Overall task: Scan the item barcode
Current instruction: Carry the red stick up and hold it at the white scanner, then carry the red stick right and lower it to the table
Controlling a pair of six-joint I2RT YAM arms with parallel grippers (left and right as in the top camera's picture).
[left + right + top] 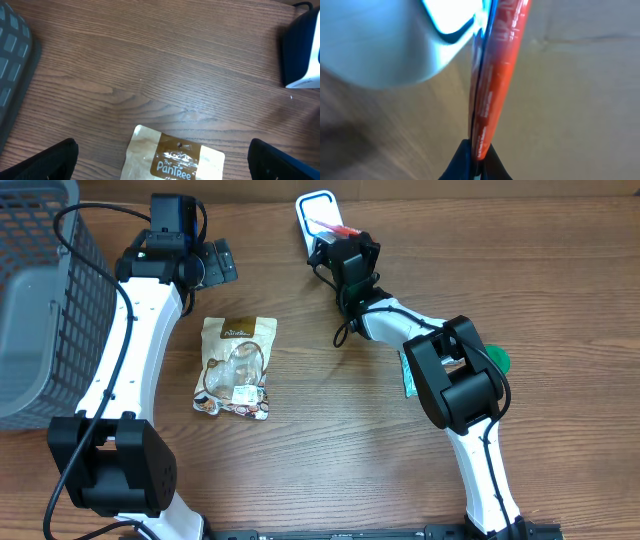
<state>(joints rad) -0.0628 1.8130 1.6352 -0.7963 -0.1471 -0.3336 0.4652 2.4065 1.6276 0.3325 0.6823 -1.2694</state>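
While right fingers (457,167) pinch red item (495,90), left fingers (45,162) gape near "PanTree" pouch (172,157).

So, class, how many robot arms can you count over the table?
2. The left arm runs beside the grey basket; the right arm reaches toward the white scanner. None appears hidden.

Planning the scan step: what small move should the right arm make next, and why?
Probably sweep the red packet slowly across the scanner, turning its flat side toward it. The right gripper is shut on the packet's lower end, and the packet already sits right beside the scanner's pale body, so a small pass seems enough.
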